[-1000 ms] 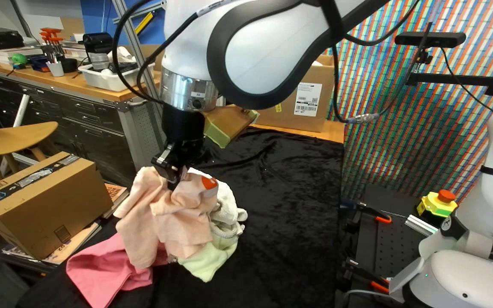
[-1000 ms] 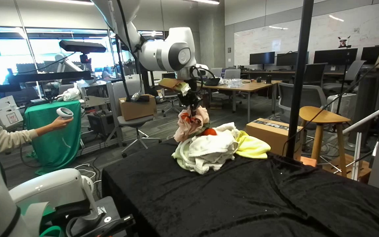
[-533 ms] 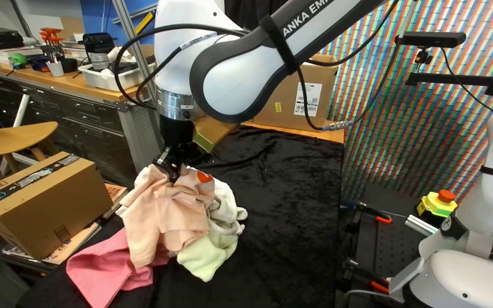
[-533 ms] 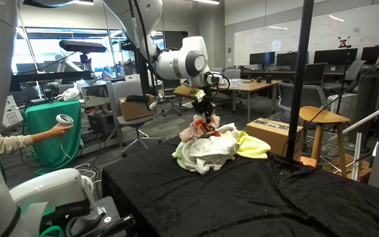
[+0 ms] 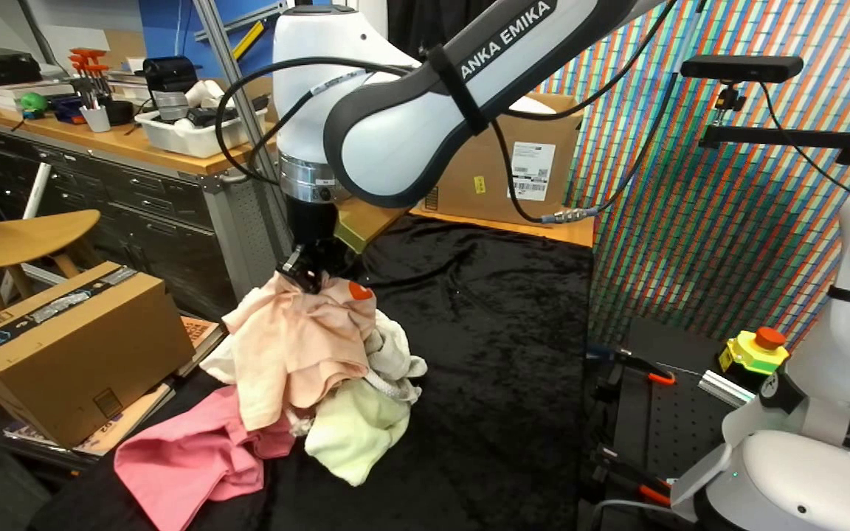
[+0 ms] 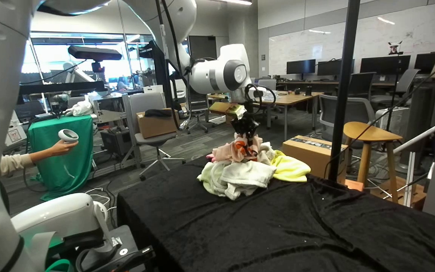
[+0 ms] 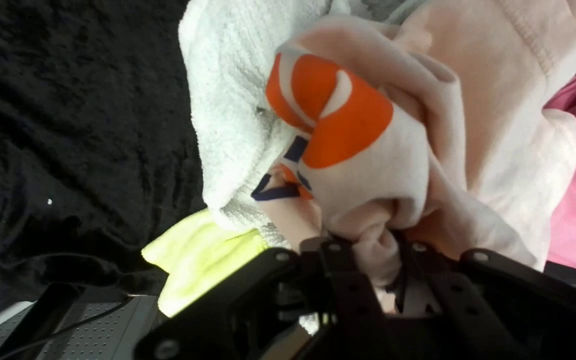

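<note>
- Pinching a twisted fold of peach cloth [image 7: 498,100] in the tool [image 7: 375,252], at bottom centre of the wrist view; narrow, closed down on bunched fabric.
- In an exterior view, hanging left of centre in the frame, directly below the tool and overlapping the white towel [image 5: 393,352]; hard to tell how much is lifted clear.
- In an exterior view, crumpled just right of centre, on or against the white towel, left of the yellow cloth [image 6: 291,167].
- At lower left of an exterior view, see pink cloth [image 5: 189,457] spread on the black-covered table [image 5: 499,413], partly hidden behind the peach cloth's lower edge.
- Judged light, limp and soft, hard to damage; probably not slippery, but prone to sagging and to dragging on the towel.
- Best taken by a thick gathered fold, as here beside the orange print [image 7: 353,132], rather than by one thin layer.
- Worth avoiding the towel's edge, to keep from nipping both at once.
</note>
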